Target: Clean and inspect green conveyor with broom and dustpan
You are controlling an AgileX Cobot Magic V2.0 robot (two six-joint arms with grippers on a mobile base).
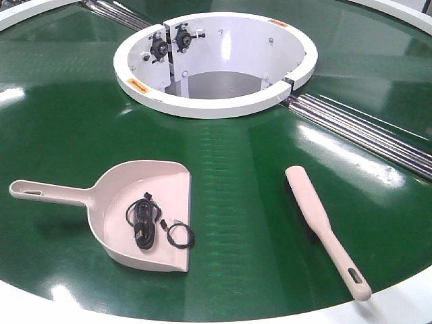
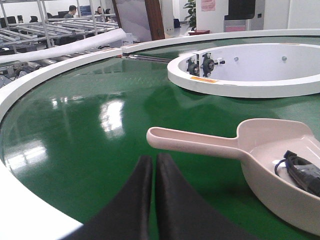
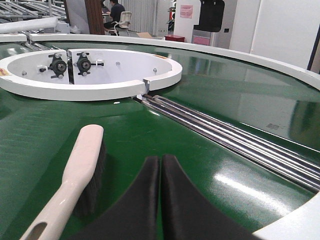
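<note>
Glossy green conveyor (image 1: 67, 121), white hub ring (image 1: 216, 108) at centre. Dustpan (image 1: 145, 212) lying left, handle pointing left, mouth right, black cable (image 1: 143, 219) inside. Broom (image 1: 324, 226) lying right, long axis diagonal, slotted handle end toward near rim. Left gripper (image 2: 153, 172) and right gripper (image 3: 160, 172) both closed, empty, held back off near rim.

Cut off by the left wrist view's right edge: the dustpan (image 2: 280, 165) scoop and the black cable bundle (image 2: 300, 172) inside. Lost past the bottom of the right wrist view – the broom (image 3: 70, 185) handle end. Too small and blurred to identify – background people (image 2: 73, 10).
</note>
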